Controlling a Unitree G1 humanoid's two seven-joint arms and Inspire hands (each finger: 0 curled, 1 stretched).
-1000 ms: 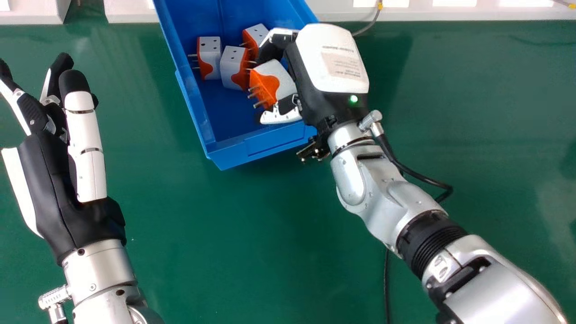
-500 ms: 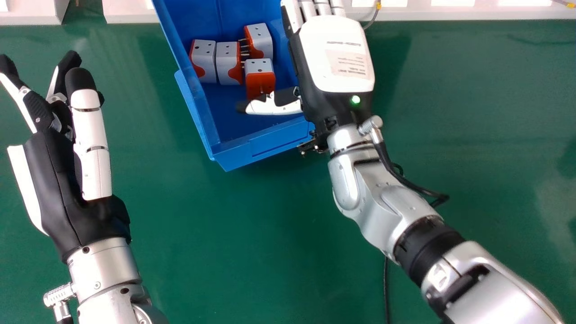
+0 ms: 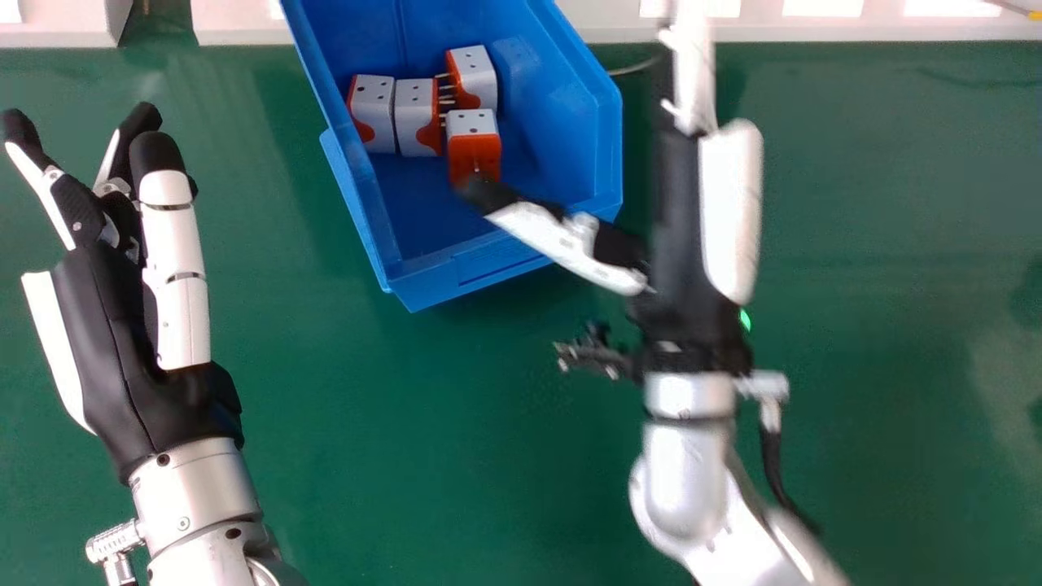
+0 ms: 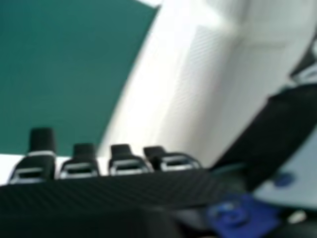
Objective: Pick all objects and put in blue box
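The blue box [image 3: 598, 155] stands at the table's [image 3: 407, 488] far edge, left of its middle, its near edge slanting so that the near left corner lies closer to the robot than the near right one. Inside, toward the box's left edge, the left plug [image 3: 373, 118] and middle plug [image 3: 415, 118] sit side by side. The far plug [image 3: 474, 77] is beyond and right of the middle one, and the near plug [image 3: 472, 134] lies closest to the box's near edge.

The far plug's prongs point left, the middle plug's right, into the gap between the two. The near plug turns its orange face to the robot, the left plug to the left. Each outline runs longer from far to near than across; whether that is the plug's own length, I cannot tell.

The right hand [image 3: 684, 236] is just right of the box's near right corner, fingers straight toward the table's far edge, holding nothing. Its thumb [image 3: 562, 244] slants over the box's near edge, the tip at the near plug; I cannot tell whether they touch. The right hand view adds the fingertips in a row with narrow gaps, and a pale surface [image 4: 158, 94] beside the green.

The left hand [image 3: 106, 342] is above the table's left part, fingers spread and loosely bent.
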